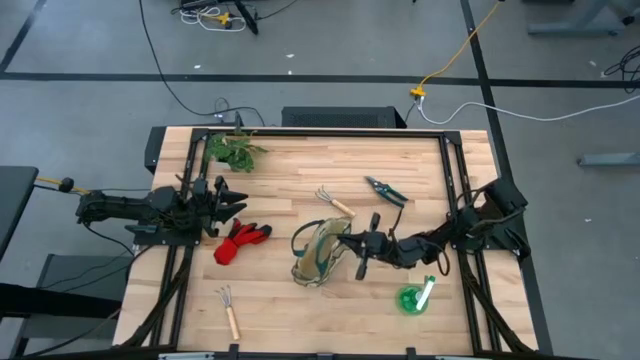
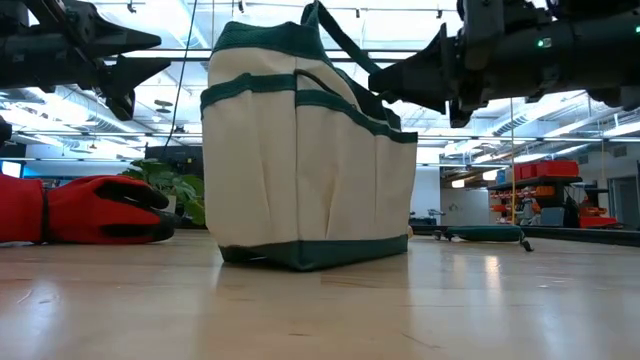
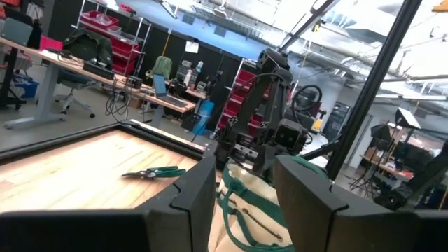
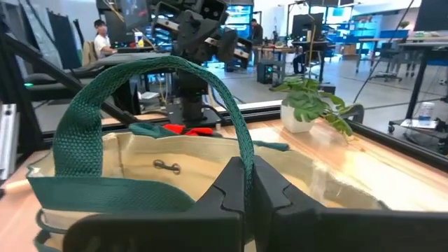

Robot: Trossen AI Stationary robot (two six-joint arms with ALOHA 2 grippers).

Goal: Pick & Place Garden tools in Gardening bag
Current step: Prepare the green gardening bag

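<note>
- Step in hand, as I judge it: the bag is being steadied for loading. The right gripper (image 4: 246,183) is sitting at the gardening bag (image 1: 322,254), fingers pinched together on the bag's green loop handle (image 4: 140,77), which is arching up and over just ahead of the fingertips.
- Left gripper (image 1: 236,204) is hovering above the counter (image 1: 290,170), fingers apart and holding nothing. The red gloves (image 1: 240,240) are lying just below and ahead of it; the bag is farther ahead, between the two grippers.
- No tool is being carried at this moment.
- Bag contents: the right wrist view is looking into the mouth and showing cream lining and a small metal clip; no tool is visible inside. Part of the interior is hidden, so I cannot rule one out.
- Still lying out on the counter: pruning shears (image 1: 387,189) and one wooden-handled rake (image 1: 334,201) beyond the right gripper, the green round piece with white handle (image 1: 414,297) just beside the right arm, a second rake (image 1: 229,311) well apart from the left gripper.
- The potted plant (image 1: 232,151) is standing near the left gripper; not a task item.
- Next move, my guess: the left gripper needs to drop onto the gloves, close, then carry them over the bag's rim while the right is keeping the handle up and the mouth open.
</note>
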